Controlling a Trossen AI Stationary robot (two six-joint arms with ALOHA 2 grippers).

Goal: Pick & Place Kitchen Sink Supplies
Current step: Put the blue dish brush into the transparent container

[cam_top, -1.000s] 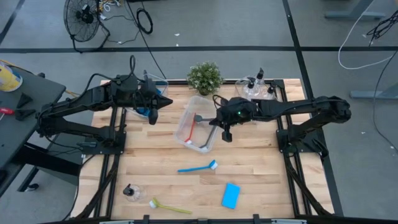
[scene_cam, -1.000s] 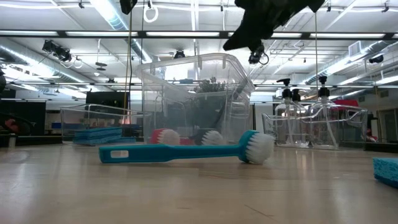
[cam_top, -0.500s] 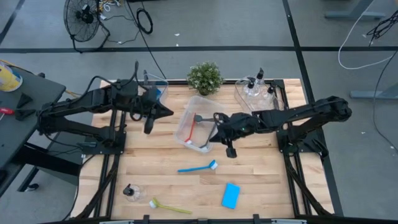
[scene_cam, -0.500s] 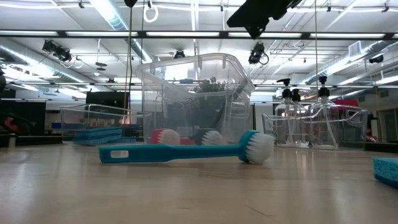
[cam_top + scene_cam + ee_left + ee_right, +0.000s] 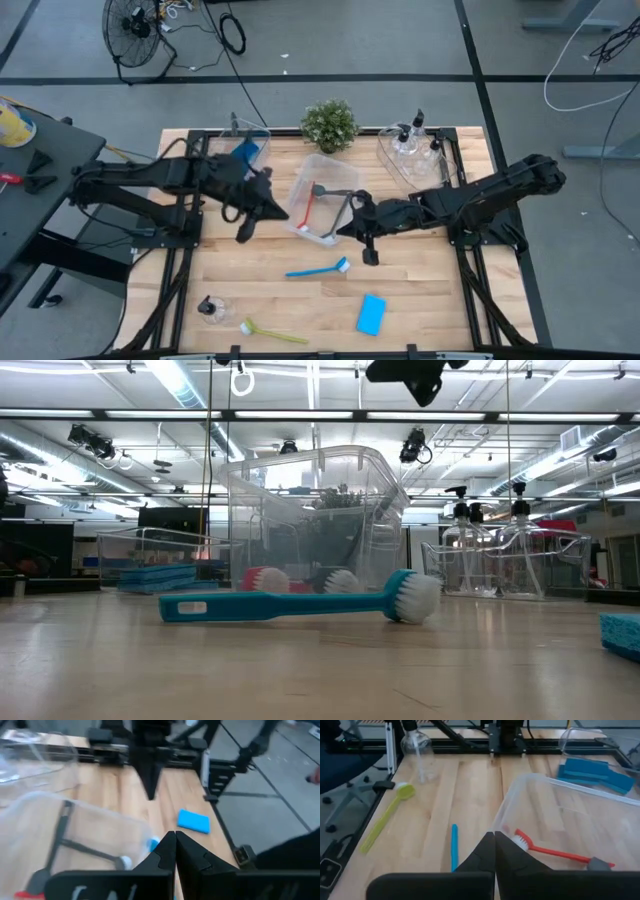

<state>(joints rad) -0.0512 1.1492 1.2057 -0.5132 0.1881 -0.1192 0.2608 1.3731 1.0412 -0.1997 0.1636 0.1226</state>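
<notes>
A blue brush [image 5: 318, 268] lies flat on the wood table, its head toward the right. At the near side lie a blue sponge [image 5: 371, 313], a yellow-green brush [image 5: 272, 332] and a clear pump bottle [image 5: 210, 308], which stands upright. The middle clear bin [image 5: 322, 232] holds a red brush [image 5: 550, 851] and two grey brushes [image 5: 65, 837]. My left gripper [image 5: 243, 233] hangs shut in the air beside that bin's left side. My right gripper [image 5: 368, 256] hangs shut near the bin's near right corner, above and just past the blue brush's head. Neither holds anything.
At the far left a clear bin [image 5: 262, 135] holds blue sponges [image 5: 595, 772]. At the far right another bin [image 5: 385, 150] holds pump bottles [image 5: 490, 540]. A small potted plant [image 5: 330, 125] stands at the far middle. Bare wood lies between the middle bin and the near objects.
My left gripper has swung from over the far-left bin toward the near edge and the middle bin, sinking slightly and turning. My right gripper has swung from over the middle bin toward the near edge, to above the blue brush's head. Both stayed shut.
</notes>
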